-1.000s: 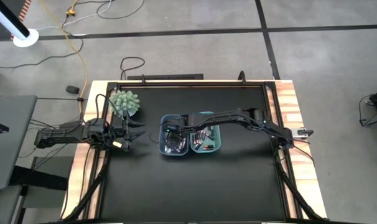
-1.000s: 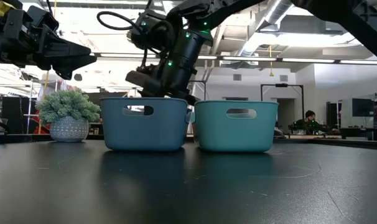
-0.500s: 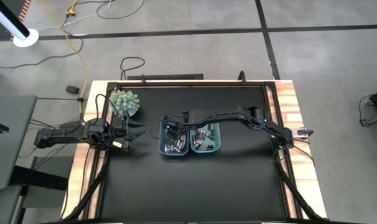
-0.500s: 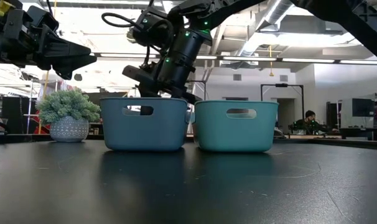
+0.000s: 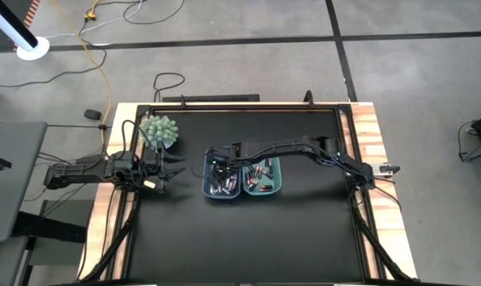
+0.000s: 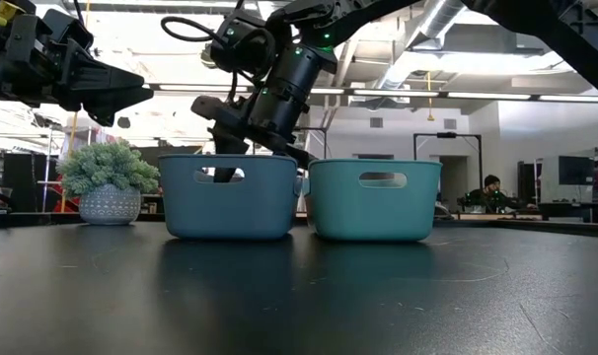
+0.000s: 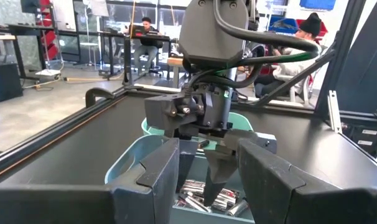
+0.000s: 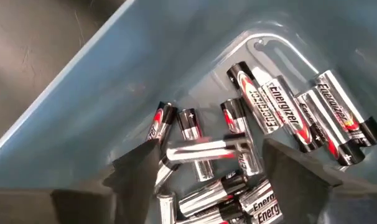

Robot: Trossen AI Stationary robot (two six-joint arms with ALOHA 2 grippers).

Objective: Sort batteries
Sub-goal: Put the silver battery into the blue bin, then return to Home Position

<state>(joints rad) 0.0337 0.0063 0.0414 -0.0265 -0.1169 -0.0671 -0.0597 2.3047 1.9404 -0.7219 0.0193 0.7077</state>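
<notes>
Two blue bins sit side by side on the desk (image 5: 248, 230), and the right end effector (image 8: 204, 163) is lowered into the left bin (image 6: 230, 195) with its fingers spread apart above a blurred battery (image 8: 204, 149) that appears just released onto the Energizer batteries (image 8: 300, 118) heaped there. "Energizer" is read on several silver-and-black cells, while darker copper-ended cells (image 5: 260, 173) are seen in the right bin (image 6: 375, 197). A drop-off step is judged in hand, with withdrawal and a fresh pick called for next; the left end effector (image 5: 173, 171) is held part-open, empty, beside the plant (image 5: 159, 131).
</notes>
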